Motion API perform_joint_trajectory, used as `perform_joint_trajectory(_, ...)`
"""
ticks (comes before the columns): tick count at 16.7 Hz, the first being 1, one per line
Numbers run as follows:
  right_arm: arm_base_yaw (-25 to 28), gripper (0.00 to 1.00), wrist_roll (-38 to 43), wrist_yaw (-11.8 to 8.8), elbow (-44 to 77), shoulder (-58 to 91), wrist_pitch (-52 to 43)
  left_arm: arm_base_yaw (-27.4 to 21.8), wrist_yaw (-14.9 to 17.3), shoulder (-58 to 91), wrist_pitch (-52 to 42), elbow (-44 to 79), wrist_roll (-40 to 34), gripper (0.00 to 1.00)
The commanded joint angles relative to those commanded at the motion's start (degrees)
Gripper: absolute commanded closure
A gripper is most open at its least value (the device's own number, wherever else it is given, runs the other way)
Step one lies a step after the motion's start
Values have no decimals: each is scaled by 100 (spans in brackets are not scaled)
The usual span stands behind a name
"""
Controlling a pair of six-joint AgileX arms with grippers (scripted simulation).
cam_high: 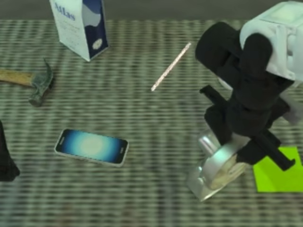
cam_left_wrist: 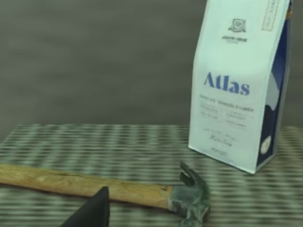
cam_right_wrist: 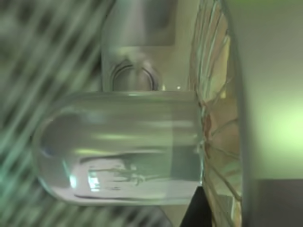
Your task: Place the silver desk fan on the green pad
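The silver desk fan (cam_high: 215,168) leans tilted just left of the green pad (cam_high: 279,170), its flat base (cam_high: 199,187) toward the table's front. My right gripper (cam_high: 241,151) comes down from above and is shut on the fan's round head. The right wrist view is filled by the rounded motor knob (cam_right_wrist: 118,146) and the smooth silver rim and wire grille, with one dark fingertip (cam_right_wrist: 199,208) against the back of the head. My left gripper (cam_high: 5,163) is parked at the left edge, open; one of its fingers (cam_left_wrist: 94,210) shows in the left wrist view.
A smartphone (cam_high: 91,147) lies left of centre. A hammer (cam_high: 33,80) (cam_left_wrist: 118,189) lies at the far left, with a blue-and-white Atlas carton (cam_high: 80,23) (cam_left_wrist: 241,85) standing behind it. A thin speckled stick (cam_high: 171,66) lies at the back centre.
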Motion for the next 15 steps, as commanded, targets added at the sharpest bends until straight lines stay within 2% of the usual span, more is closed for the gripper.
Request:
perform_joint_trajectory(6,29,100,-4,0,891,-34,-928,0,0,0,0,0,0,0)
perform_joint_trajectory(12,-10,100,10,0,961,-42,-1009,0,0,0,0,0,0,0)
perform_joint_trajectory(15,-409,100,293,2,684,-293,-981,0,0,0,0,0,0,0)
